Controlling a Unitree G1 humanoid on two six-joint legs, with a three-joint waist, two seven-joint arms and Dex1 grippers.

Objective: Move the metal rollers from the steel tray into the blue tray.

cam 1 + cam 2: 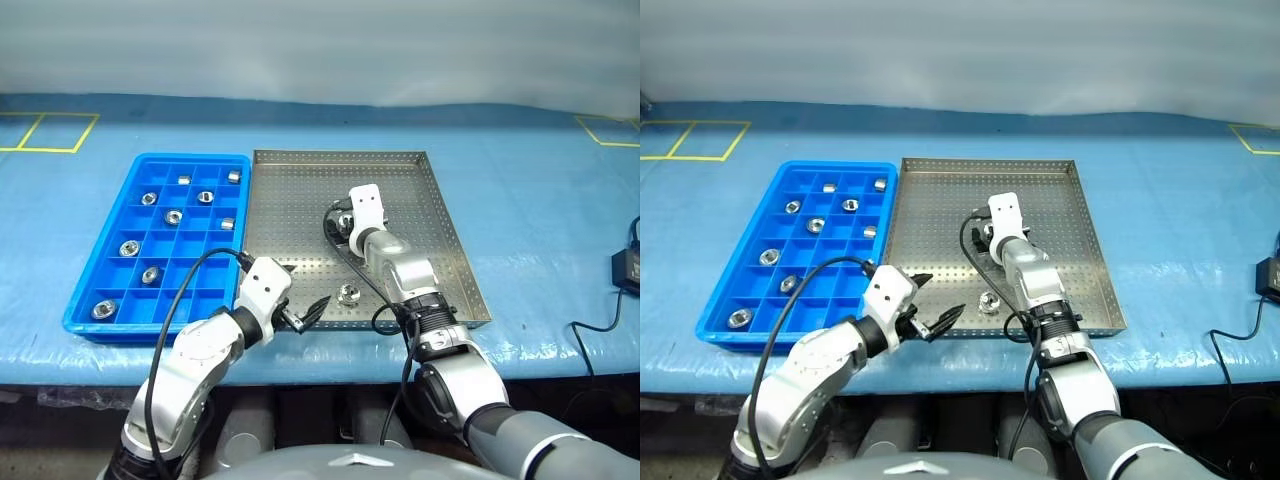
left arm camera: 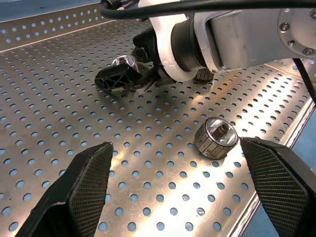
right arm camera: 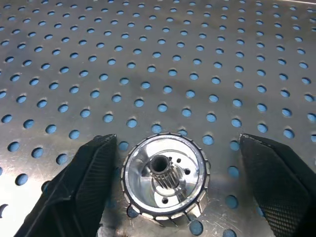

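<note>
From the head, nine rollers (image 1: 173,216) are seen in the blue tray (image 1: 92,265), two in the steel tray (image 1: 445,225). In the left wrist view, the left gripper (image 2: 185,185) is spread beside one roller (image 2: 216,138). In the right wrist view, the right gripper (image 3: 177,185) straddles another roller (image 3: 164,177), neither finger touching, unclamped.

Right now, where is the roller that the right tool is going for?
It lies on the steel tray floor near the tray's middle, between the open fingers of the right tool; a second roller sits nearer the front rim.
</note>
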